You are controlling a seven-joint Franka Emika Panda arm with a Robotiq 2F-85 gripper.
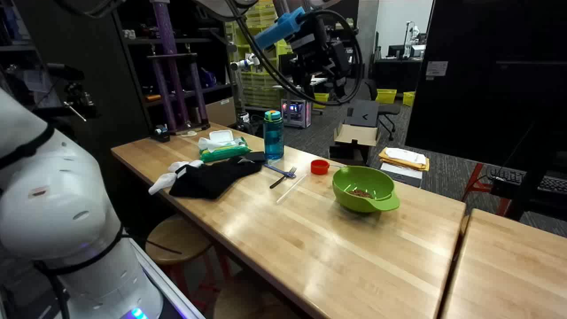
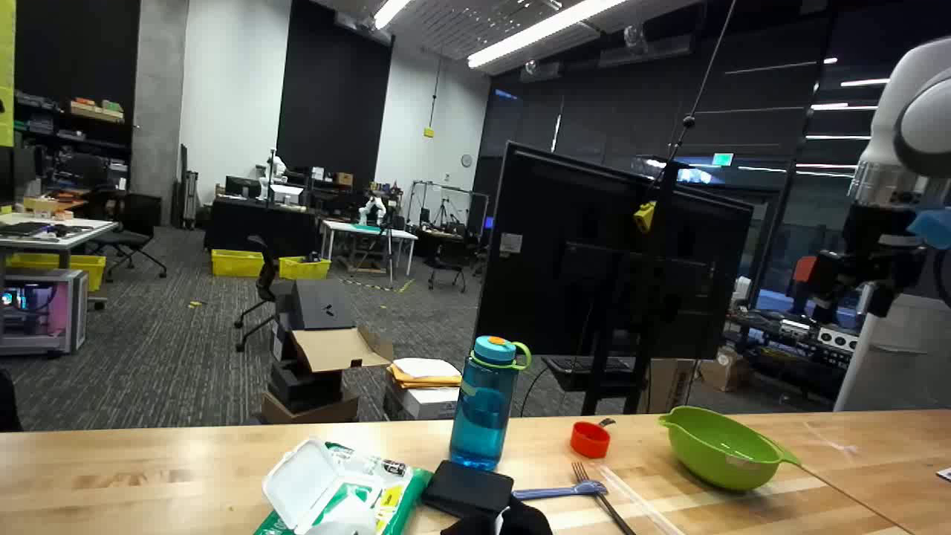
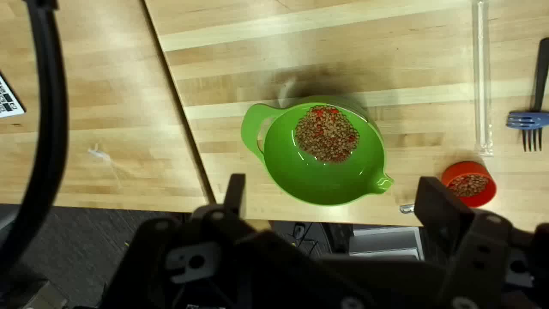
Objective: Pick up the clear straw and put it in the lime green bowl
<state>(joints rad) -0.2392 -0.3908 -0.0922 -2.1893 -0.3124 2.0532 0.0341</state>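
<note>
clear straw (image 3: 482,79), tool (image 1: 323,90) aloft, agape

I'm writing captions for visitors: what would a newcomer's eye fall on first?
Probably the lime green bowl on the wooden table, with brown lentil-like bits inside. In both exterior views, the red cup stands between it and the tall teal bottle. The open gripper hangs higher up, holding nothing.

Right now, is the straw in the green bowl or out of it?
Out. The wrist view shows the clear straw lying on the table, apart from the lime green bowl.
</note>
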